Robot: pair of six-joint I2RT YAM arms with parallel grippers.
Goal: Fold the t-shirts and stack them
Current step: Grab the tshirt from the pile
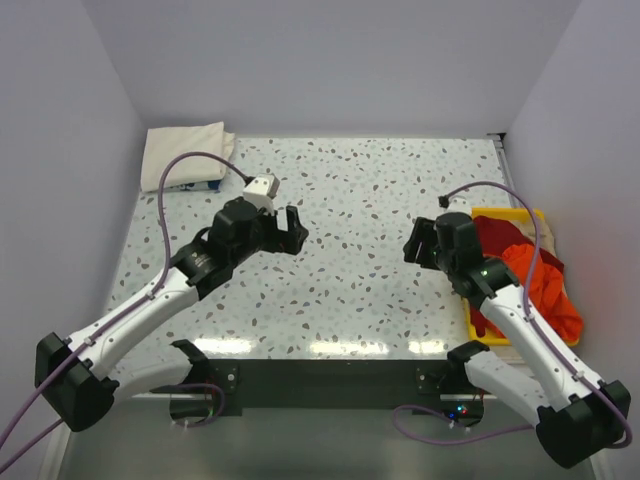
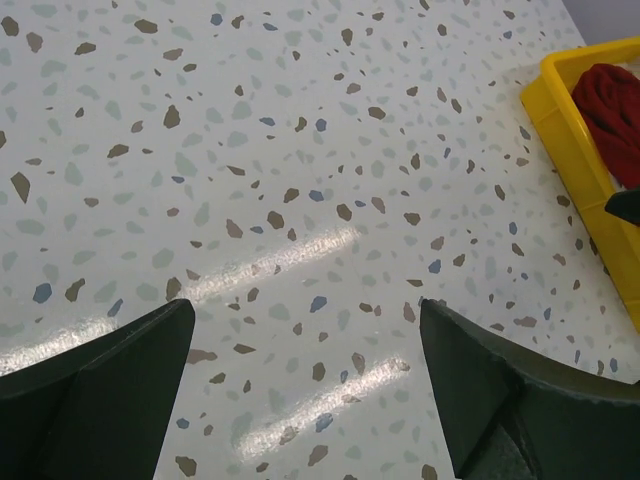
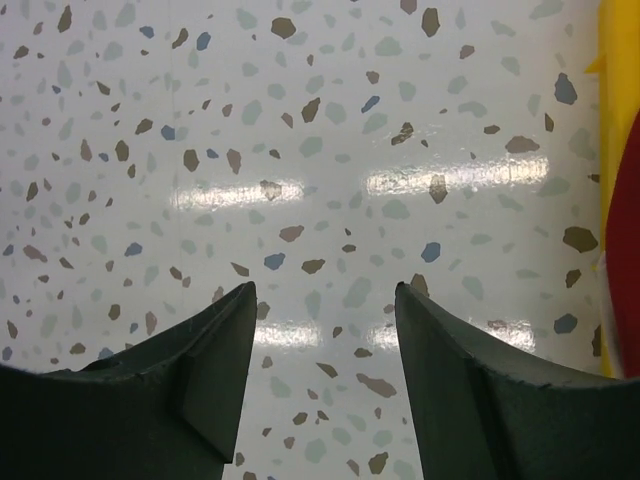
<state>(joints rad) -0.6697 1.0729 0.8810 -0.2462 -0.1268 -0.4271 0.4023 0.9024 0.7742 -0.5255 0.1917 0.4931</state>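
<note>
- Nearest me, the left tool (image 1: pixel 288 228) hung over the middle-left of the speckled surface (image 1: pixel 350 190). Its fingers stood wide apart with nothing between them. Its own camera showed only bare surface in the gap.
- The right tool (image 1: pixel 418 243) hovered over the middle-right of the surface. Its fingers were likewise spread and gripped nothing.
- Just beside the right arm, at the right edge, sat the yellow tray (image 1: pixel 475 318). The orange t-shirt (image 1: pixel 545 285) lay bunched in it and spilled over its right rim.
- The dark red t-shirt (image 1: pixel 495 235) was crumpled in the far end of the same tray, touching the orange one.
- Only the overhead view took in the orange cloth. The left wrist view caught a corner of the tray with dark red cloth inside. The right wrist view showed a thin strip of yellow and dark red at its right border.
- Farthest off, in the far left corner, the cream t-shirt (image 1: pixel 183 152) lay folded on the surface, well apart from both tools. Only the overhead view showed it.
</note>
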